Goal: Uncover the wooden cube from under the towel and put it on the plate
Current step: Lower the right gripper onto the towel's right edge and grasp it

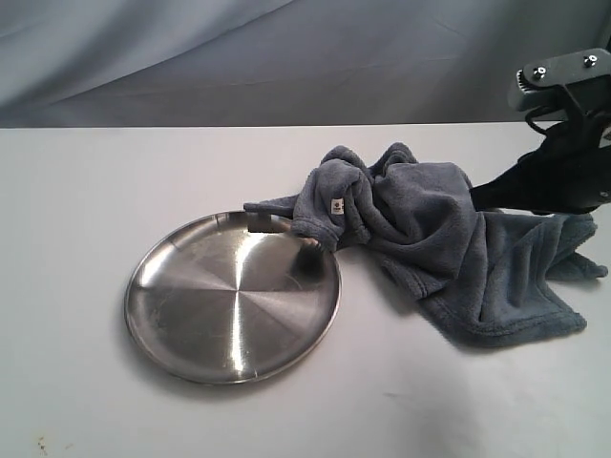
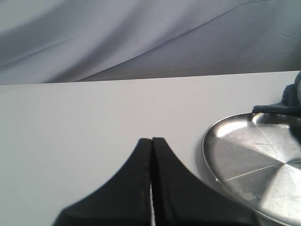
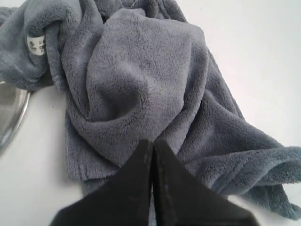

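The grey-blue fleece towel [image 1: 449, 243] lies crumpled in a heap on the white table, its white tag [image 1: 336, 207] facing the plate. One fold of it overlaps the far rim of the round steel plate [image 1: 232, 296]. The wooden cube is hidden; no part of it shows in any view. My right gripper [image 3: 153, 141] is shut with nothing in it and hovers above the towel [image 3: 141, 89]; in the exterior view its black tip [image 1: 477, 197] is over the towel's right part. My left gripper [image 2: 151, 140] is shut on nothing, over bare table left of the plate [image 2: 256, 160].
The white table [image 1: 86, 191] stretches out to the left and front of the plate. A grey draped backdrop [image 1: 239, 57] hangs behind the table's far edge. The right arm's black body [image 1: 563, 124] fills the right edge of the exterior view.
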Controlling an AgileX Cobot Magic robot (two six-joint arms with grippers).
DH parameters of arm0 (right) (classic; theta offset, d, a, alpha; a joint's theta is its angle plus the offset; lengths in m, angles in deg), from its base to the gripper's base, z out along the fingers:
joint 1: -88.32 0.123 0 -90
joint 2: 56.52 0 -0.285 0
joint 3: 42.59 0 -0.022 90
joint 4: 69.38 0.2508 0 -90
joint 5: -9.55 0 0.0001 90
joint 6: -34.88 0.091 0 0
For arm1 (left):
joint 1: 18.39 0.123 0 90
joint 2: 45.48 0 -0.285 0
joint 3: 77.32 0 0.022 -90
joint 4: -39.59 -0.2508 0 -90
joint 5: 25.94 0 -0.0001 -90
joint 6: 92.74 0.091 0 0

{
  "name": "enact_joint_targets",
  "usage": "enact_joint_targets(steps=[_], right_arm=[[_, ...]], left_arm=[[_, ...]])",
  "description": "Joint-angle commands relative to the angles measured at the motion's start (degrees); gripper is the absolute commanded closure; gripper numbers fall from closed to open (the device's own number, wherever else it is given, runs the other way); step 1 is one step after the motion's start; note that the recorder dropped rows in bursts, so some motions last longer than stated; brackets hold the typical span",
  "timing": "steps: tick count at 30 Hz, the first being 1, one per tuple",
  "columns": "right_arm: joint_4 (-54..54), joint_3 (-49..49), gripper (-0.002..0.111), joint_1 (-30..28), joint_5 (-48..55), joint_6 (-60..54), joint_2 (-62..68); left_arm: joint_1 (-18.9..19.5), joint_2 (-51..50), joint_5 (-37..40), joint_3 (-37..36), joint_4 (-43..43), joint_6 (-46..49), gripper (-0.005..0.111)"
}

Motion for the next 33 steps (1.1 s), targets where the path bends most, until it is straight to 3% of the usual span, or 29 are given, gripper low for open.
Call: enact_joint_targets(steps=[1, 13, 27, 29, 33], right_arm=[[2.2, -1.9, 0.108, -0.2, -3.7, -0.3, 5.3], [-4.9, -21.9, 0.108, -0.4, 20.3, 1.5, 17.9], [0.3, -24.3, 0.107, -10.8, 21.0, 5.1, 21.0], [0.3, -24.3, 0.102, -10.8, 19.6, 5.0, 21.8], [0.3, -24.3, 0.080, -10.8, 17.6, 4.6, 23.2]], left_arm=[[-0.3, 0.2, -0.8, -0.3, -0.2, -0.4, 0.107], [-0.3, 0.2, -0.8, -0.3, -0.2, -0.4, 0.107], [-0.3, 0.2, -0.8, -0.3, -0.2, -0.4, 0.107], [-0.3, 0.2, -0.8, -0.3, -0.2, -0.4, 0.107], [-0.3, 0.2, -0.8, -0.3, -0.2, -0.4, 0.107]])
